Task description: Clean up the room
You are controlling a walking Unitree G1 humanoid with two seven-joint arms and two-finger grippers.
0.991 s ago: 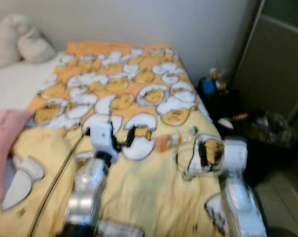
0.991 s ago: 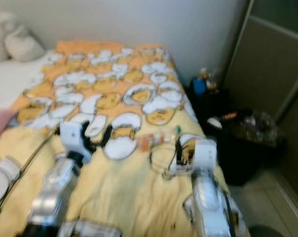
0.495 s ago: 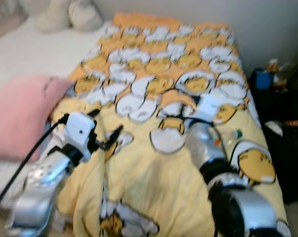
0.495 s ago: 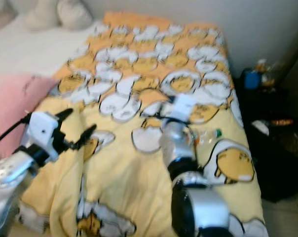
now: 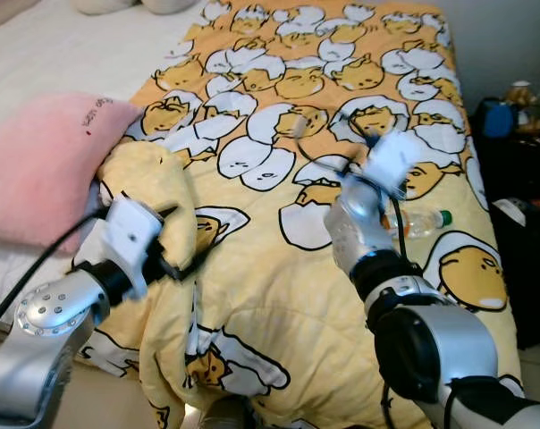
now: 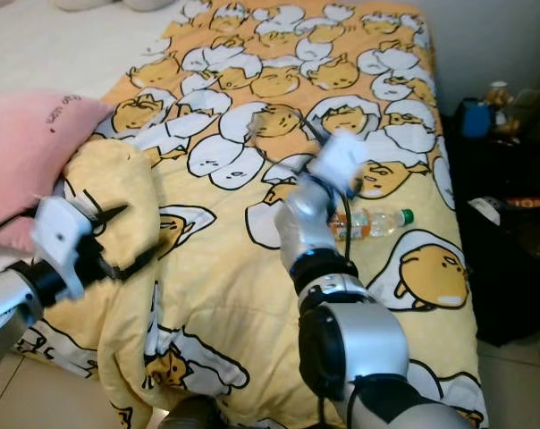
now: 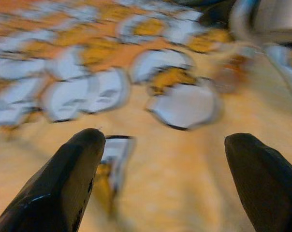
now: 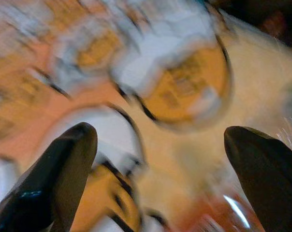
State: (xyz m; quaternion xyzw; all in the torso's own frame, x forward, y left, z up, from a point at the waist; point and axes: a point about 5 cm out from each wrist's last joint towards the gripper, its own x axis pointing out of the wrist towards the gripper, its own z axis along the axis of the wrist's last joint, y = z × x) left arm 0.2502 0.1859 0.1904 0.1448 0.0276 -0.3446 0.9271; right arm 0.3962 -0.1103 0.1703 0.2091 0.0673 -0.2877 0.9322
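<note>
Bed: we record a yellow-orange blanket (image 5: 341, 107) printed with egg cartoons, soft and rumpled, bunched into a fold at 9 o'clock. White sheet (image 5: 82, 54) toward 11 o'clock; fuzzy pink pillow (image 5: 46, 161) at 9 o'clock, touching the fold.

Room: dark bedside stand (image 5: 520, 179) at 3 o'clock, small items on top.

Left gripper (image 5: 181, 241): we see its fingers (image 7: 64, 183) spread wide, empty, just beside the bunched fold.

Right gripper (image 6: 310, 134): fingers (image 8: 54, 179) spread wide in its wrist view, empty, over the blanket's middle.

Clear plastic bottle (image 6: 373, 220): green cap, orange label, lying on the blanket just beside the right forearm, toward 3 o'clock.
</note>
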